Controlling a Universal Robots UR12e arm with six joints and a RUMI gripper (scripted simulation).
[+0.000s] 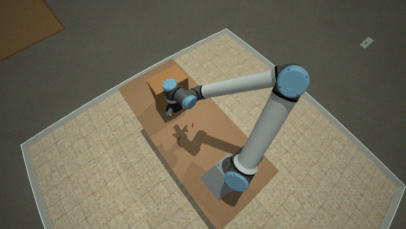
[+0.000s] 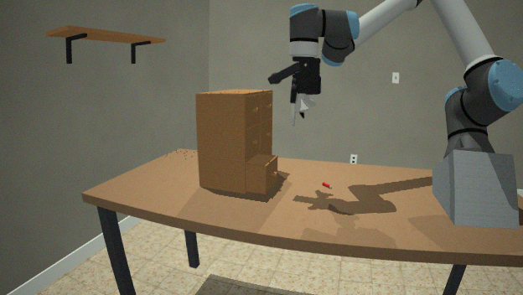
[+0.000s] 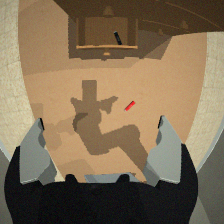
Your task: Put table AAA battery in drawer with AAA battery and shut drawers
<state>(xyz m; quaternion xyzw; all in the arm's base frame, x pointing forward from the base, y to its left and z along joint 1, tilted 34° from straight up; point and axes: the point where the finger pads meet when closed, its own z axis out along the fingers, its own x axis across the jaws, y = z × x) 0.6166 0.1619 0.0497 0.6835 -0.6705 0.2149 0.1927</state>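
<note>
Open gripper (image 2: pixel 298 119) (image 3: pixel 100 118) above a table (image 1: pixel 208 114) (image 2: pixel 168 184) (image 3: pixel 55 90), red battery (image 1: pixel 192 125) (image 2: pixel 326 185) (image 3: pixel 130 106) below

No lettering is readable. In the wrist view, the small red cylinder lies on the table toward one o'clock from the midpoint between the parted fingers, well below them; at twelve o'clock, the boxy, wood-grained chest (image 1: pixel 167 78) (image 2: pixel 222 142) (image 3: pixel 180 12) has a pulled-out bottom drawer (image 2: pixel 261 176) (image 3: pixel 95 32) holding a dark cylinder (image 3: pixel 117 38).
</note>
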